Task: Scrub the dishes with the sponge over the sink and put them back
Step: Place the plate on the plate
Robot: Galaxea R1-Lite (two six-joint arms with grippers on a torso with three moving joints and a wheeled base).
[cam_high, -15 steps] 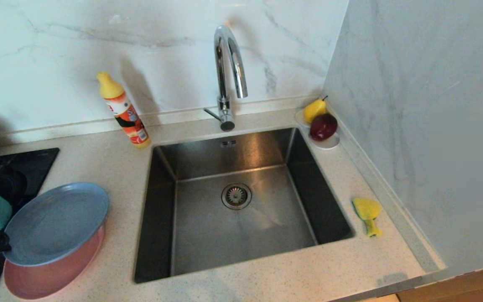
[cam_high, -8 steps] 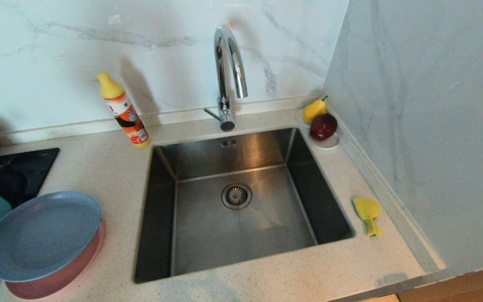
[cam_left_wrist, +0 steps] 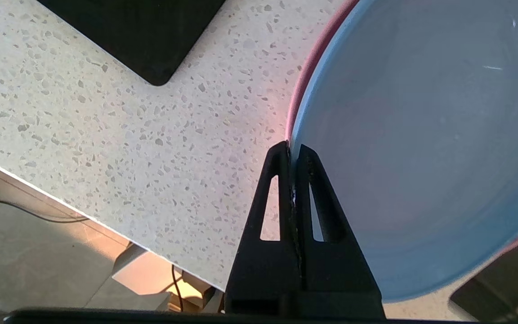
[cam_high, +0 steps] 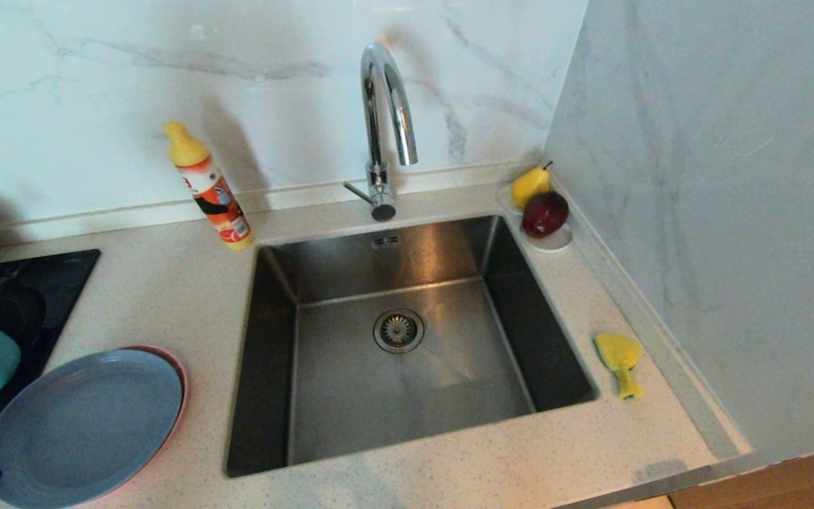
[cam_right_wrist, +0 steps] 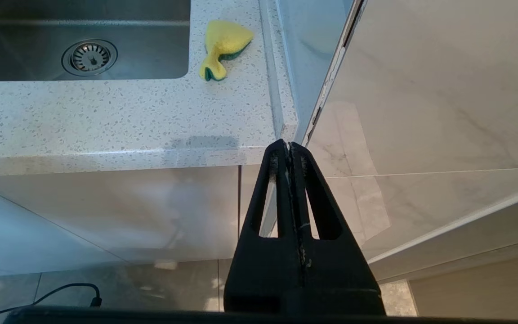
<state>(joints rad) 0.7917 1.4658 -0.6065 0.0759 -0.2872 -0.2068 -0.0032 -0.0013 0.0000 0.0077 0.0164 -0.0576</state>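
Left gripper [cam_left_wrist: 289, 148]: matte black plastic, two long tapering fingers [cam_left_wrist: 273, 189], each with a slot-shaped cutout through it, widening into a solid black base. Whitish scuffing along the seam where the fingers meet. Right gripper [cam_right_wrist: 289, 146]: same black build, same cutouts, pale wear marks down the inner edges. Dark housing edge below both.

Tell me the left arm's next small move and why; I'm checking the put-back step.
Probably open the left gripper and let go: its jaws pinch the rim of the light-blue plate, which lies flat on the pink plate beside the sink, so it looks put back. The right gripper hangs shut, parked off the counter.
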